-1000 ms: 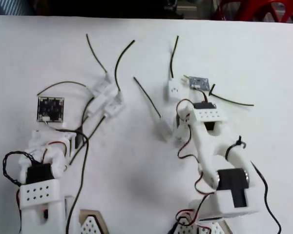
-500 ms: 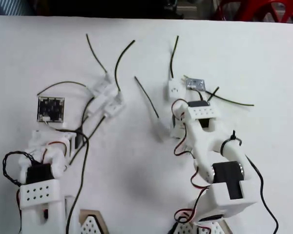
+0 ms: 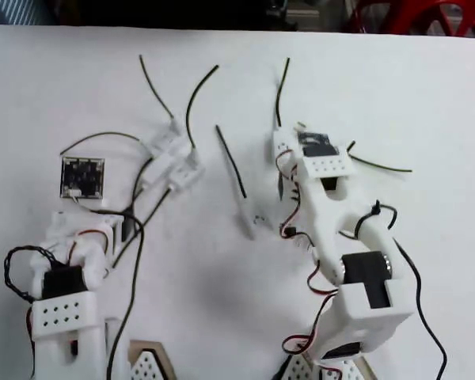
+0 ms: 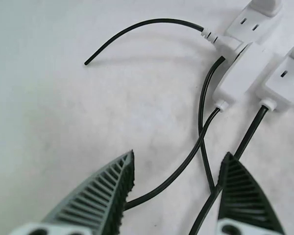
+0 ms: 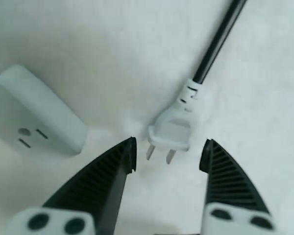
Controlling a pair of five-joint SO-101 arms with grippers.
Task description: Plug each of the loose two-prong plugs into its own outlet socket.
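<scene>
In the right wrist view a white two-prong plug (image 5: pixel 172 132) on a black cord lies flat on the table, prongs toward the camera. My right gripper (image 5: pixel 170 144) is open, one finger on either side of the prongs, not gripping. A white outlet socket (image 5: pixel 39 117) lies just beside it. From above, my right arm (image 3: pixel 324 166) stands over the socket (image 3: pixel 281 145), and another socket lies to its left. My left gripper (image 4: pixel 179 169) hangs open above black cords, short of two white sockets (image 4: pixel 252 19) (image 4: pixel 289 81).
A cluster of white sockets with cords (image 3: pixel 170 158) lies at centre left. A small black square board (image 3: pixel 82 176) sits ahead of the left arm (image 3: pixel 63 277). Loose black wires (image 3: pixel 380 165) trail over the white table (image 3: pixel 427 87).
My right arm has reached farther away across the table, now over the socket. The socket at centre has slid a little to the left. The left arm has kept still.
</scene>
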